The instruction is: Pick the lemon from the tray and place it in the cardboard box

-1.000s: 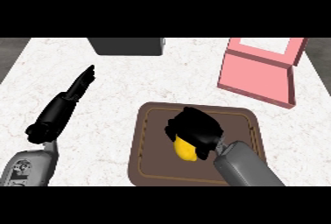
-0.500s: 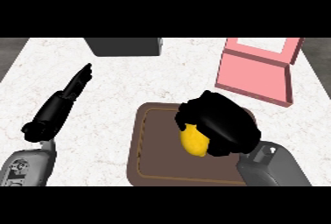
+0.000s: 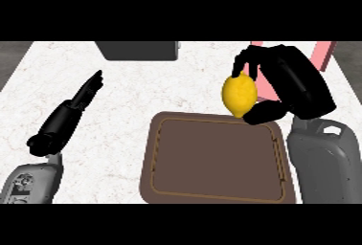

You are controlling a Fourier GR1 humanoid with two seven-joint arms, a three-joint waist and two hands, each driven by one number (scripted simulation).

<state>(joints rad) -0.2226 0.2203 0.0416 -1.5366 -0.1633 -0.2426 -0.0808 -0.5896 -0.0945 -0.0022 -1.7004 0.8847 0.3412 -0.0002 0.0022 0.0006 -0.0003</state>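
A yellow lemon (image 3: 240, 95) hangs in the air above the far right corner of the brown tray (image 3: 212, 162), pinched between the fingers and thumb of my right hand (image 3: 293, 83). The pink cardboard box (image 3: 322, 52) stands at the back right, mostly hidden behind that hand and forearm. The tray's inside shows nothing lying in it. My left hand (image 3: 71, 112) rests open at the left, fingers straight and pointing away, holding nothing.
A dark grey block (image 3: 138, 50) sits at the counter's far edge, left of centre. White marble counter (image 3: 134, 91) lies between the left hand and the tray.
My right hand has lifted the lemon off the tray and carried it up and to the right, toward the pink box. The left hand has not moved.
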